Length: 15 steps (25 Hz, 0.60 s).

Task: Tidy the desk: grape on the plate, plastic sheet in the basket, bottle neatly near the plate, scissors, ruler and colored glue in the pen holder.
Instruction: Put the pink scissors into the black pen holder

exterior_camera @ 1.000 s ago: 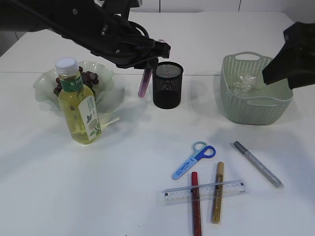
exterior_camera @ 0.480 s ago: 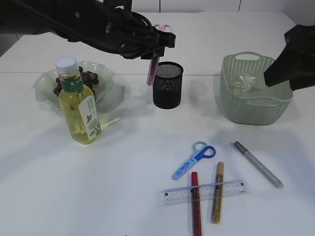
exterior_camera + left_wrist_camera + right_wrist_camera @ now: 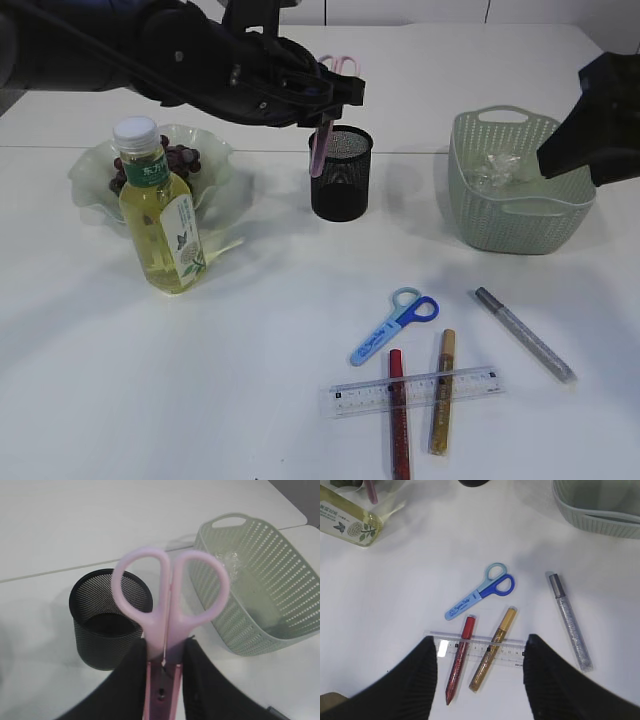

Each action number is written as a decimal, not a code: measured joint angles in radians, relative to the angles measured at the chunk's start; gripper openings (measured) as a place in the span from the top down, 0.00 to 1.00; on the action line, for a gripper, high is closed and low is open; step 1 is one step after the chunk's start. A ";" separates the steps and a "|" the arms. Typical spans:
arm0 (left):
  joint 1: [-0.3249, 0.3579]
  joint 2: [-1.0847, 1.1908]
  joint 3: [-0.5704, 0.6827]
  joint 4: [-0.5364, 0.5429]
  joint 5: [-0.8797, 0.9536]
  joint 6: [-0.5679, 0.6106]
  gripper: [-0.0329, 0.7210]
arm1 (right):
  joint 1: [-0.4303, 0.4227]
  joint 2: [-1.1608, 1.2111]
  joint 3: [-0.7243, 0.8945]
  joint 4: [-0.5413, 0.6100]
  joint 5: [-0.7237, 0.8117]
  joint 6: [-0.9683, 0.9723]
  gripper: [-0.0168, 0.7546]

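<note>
1. The bottle (image 3: 160, 208) carried a green label with leaf art; its writing was too small to read.
2. The left wrist view and the exterior high view showed the left gripper (image 3: 164, 666) jaws pinching the pink scissors (image 3: 168, 605) above the black mesh pen holder (image 3: 110, 617).
3. The right gripper (image 3: 477, 672) jaws stood spread over the clear ruler (image 3: 479, 647), glitter glue (image 3: 491, 649) and blue scissors (image 3: 480, 591) near the desk's front edge.

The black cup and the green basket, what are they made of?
The black pen holder looks like fine metal wire mesh with a matte finish: you can see through its walls. The green basket looks like molded plastic, smooth and slightly shiny, with rows of small holes and a cut-out handle.
</note>
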State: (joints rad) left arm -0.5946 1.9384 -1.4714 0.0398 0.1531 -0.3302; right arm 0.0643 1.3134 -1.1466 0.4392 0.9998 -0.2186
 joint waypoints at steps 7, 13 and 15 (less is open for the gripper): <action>0.000 0.076 -0.106 -0.009 0.002 0.000 0.78 | 0.000 0.000 0.000 -0.002 0.002 0.000 0.41; 0.013 0.128 -0.154 -0.012 0.003 0.000 0.78 | 0.000 0.000 0.000 -0.004 0.008 -0.001 0.41; 0.022 0.136 -0.158 -0.011 -0.003 0.000 0.78 | 0.000 0.000 0.000 -0.005 0.010 -0.001 0.41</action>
State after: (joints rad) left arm -0.5730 2.0746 -1.6293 0.0285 0.1497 -0.3302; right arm 0.0643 1.3134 -1.1466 0.4338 1.0096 -0.2192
